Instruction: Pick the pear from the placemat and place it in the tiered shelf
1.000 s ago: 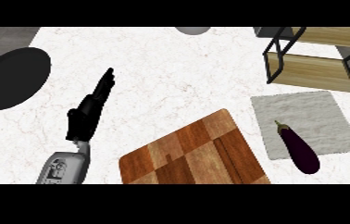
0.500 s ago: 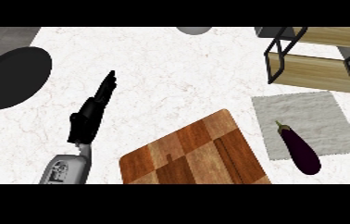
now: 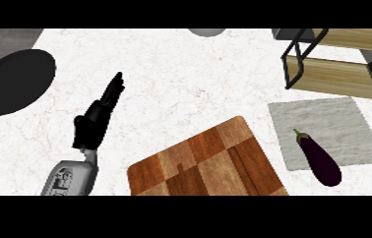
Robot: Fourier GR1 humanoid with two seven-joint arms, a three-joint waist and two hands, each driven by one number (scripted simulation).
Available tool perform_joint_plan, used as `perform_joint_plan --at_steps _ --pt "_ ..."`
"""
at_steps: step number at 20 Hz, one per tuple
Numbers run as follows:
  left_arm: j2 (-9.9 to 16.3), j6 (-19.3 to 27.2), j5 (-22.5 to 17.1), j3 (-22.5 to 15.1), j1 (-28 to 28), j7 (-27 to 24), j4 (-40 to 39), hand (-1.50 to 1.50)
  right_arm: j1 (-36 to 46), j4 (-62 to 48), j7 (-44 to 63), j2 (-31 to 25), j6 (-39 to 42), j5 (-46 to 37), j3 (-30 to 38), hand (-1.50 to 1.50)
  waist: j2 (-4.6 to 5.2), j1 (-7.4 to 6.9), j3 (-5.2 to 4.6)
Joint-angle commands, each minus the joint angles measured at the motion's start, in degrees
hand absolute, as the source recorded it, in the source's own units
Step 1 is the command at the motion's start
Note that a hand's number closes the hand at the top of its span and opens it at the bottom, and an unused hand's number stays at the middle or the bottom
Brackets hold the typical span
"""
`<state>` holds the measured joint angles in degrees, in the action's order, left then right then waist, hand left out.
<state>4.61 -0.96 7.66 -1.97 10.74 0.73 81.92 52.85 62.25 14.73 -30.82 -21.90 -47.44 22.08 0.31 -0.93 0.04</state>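
Observation:
On the grey placemat (image 3: 320, 124) at the right lies a dark purple eggplant (image 3: 318, 155) with a green stem; no pear shows in the head view. The tiered shelf (image 3: 330, 65), black frame with wooden boards, stands just beyond the placemat at the upper right. My left hand (image 3: 96, 119) hovers over the counter at the left with its fingers straight and pointing up and away, holding nothing, far from the placemat. My right hand does not show.
A wooden cutting board (image 3: 207, 165) lies at the lower middle, left of the placemat. A black round pan-like shape (image 3: 22, 79) sits at the left edge. A grey round object (image 3: 207, 32) peeks in at the top middle.

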Motion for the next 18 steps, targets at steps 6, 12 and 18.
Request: perform_joint_plan --at_steps 6,12,18 --pt "-0.5 0.9 0.9 0.7 1.5 0.8 -1.3 0.00 4.4 -15.8 -13.4 -4.0 -4.3 7.3 3.5 1.50 -0.03 0.14 -0.03" --pt "1.2 -1.6 -1.4 2.0 -0.5 -0.7 0.1 0.00 -1.3 -18.6 -0.2 -6.3 -11.8 -3.7 2.6 -1.50 -0.10 0.35 -0.07" --pt "-0.9 0.1 0.4 0.0 -1.4 2.3 2.6 0.00 -0.1 -17.1 1.8 -5.1 -11.2 -1.2 2.0 -1.50 -0.31 0.51 -0.04"
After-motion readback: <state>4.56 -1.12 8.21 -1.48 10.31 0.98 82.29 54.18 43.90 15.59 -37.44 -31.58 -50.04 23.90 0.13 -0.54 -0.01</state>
